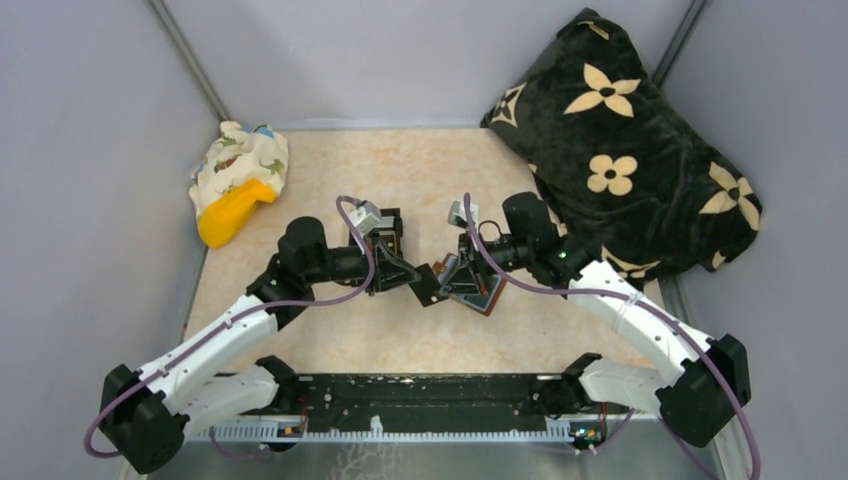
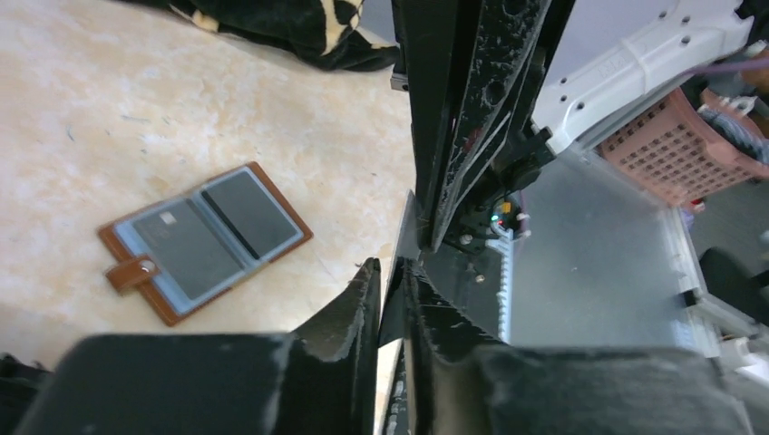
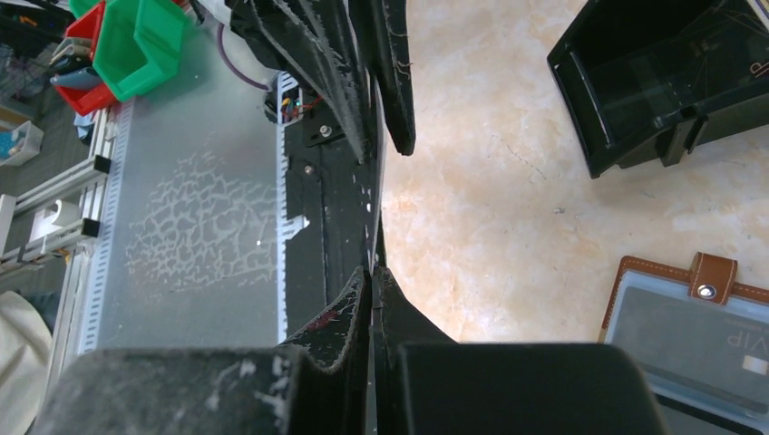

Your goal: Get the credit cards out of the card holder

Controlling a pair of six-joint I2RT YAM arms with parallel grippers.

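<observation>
While both arms reach inward over the middle of the table [image 1: 400, 340], the left gripper [image 1: 411, 277] and the right gripper [image 1: 448, 276] meet almost tip to tip. A dark card [image 1: 426, 285] sits tilted between them.

Right gripper: the wrist view shows its fingers pressed together on the card's thin edge, so it is clamped on the dark card.

Left gripper: its fingers [image 2: 363, 299] stand close on either side of the same thin edge with a narrow slit showing. Whether they actually pinch the card cannot be told.

Card holder [image 1: 490, 298]: it lies open and flat on the table near the middle, a little toward the near edge and partly under the right gripper. Its blue-grey inside faces up, and dark cards sit in both pockets (seen in the left wrist view). Its brown tab [image 2: 131, 272] sticks out from one edge.

Other items: a black pillow [image 1: 620, 150] with cream flowers fills the far right corner. A patterned cloth bundle [image 1: 245, 160] lies in the far left corner, with a yellow item [image 1: 232, 212] touching it.
</observation>
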